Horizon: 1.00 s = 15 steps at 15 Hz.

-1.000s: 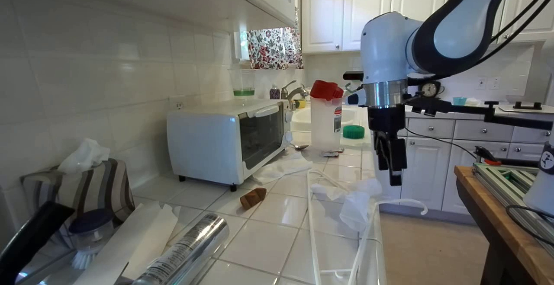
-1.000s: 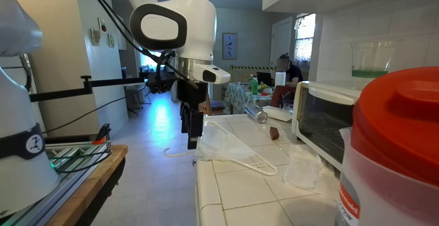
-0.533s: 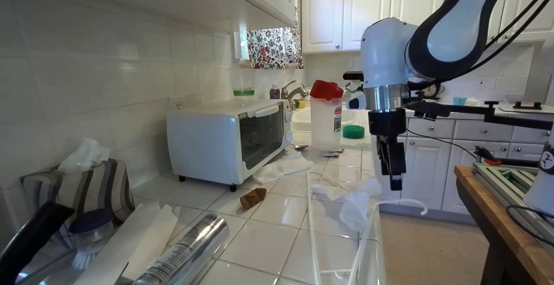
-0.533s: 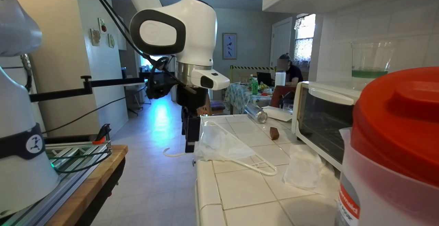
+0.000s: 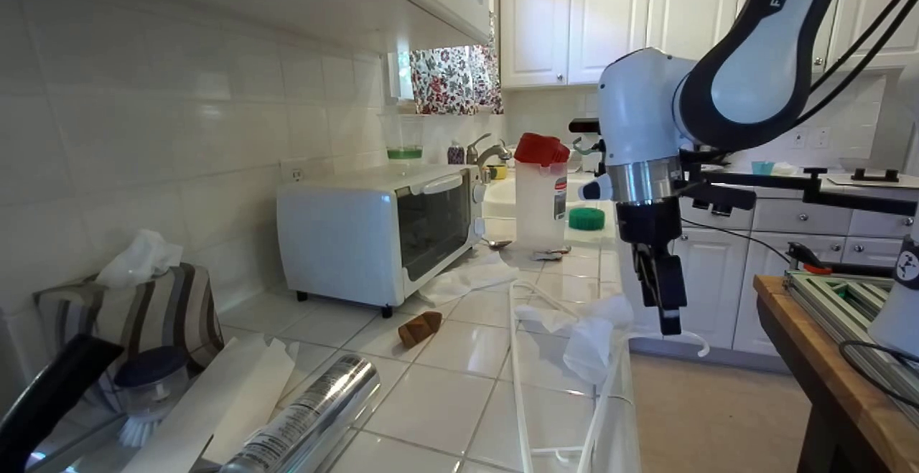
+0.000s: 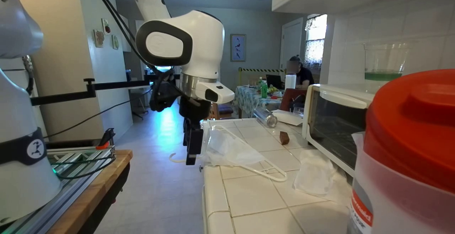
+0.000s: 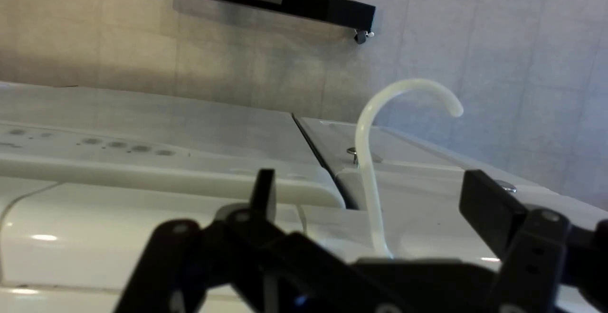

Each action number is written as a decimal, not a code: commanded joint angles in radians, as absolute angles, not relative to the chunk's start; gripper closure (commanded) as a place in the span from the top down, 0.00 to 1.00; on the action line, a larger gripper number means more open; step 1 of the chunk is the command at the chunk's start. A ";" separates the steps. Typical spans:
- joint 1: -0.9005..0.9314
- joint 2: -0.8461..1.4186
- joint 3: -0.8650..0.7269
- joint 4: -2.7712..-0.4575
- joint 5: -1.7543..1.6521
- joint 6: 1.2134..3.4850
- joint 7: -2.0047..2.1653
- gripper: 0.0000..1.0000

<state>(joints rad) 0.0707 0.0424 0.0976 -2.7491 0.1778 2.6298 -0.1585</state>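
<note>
- Left in an exterior view, the white plastic clothes hanger (image 5: 519, 387) lay on our white tiled table (image 5: 449, 408), its curved hook (image 7: 365, 156) overhanging.
- Right of its frame, our black two-fingered hand (image 5: 660, 313) stood wide, empty, by the hook.
- We judged this the reach; next called for lowering, then gripping.

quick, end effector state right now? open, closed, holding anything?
End effector: open, holding nothing; in the wrist view the hanger hook shows between the spread jaws, ungripped.
</note>
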 commanded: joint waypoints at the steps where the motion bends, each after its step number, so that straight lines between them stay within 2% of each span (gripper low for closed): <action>1: 0.073 0.068 0.101 -2.748 0.189 2.658 -0.179 1.00; 11: 0.065 0.115 0.107 -2.747 0.183 2.733 -0.166 0.99; 12: 0.065 0.118 0.107 -2.747 0.182 2.732 -0.167 0.78; 14: 0.064 0.121 0.108 -2.748 0.183 2.733 -0.169 0.70; 15: 0.064 0.121 0.109 -2.748 0.183 2.733 -0.170 0.62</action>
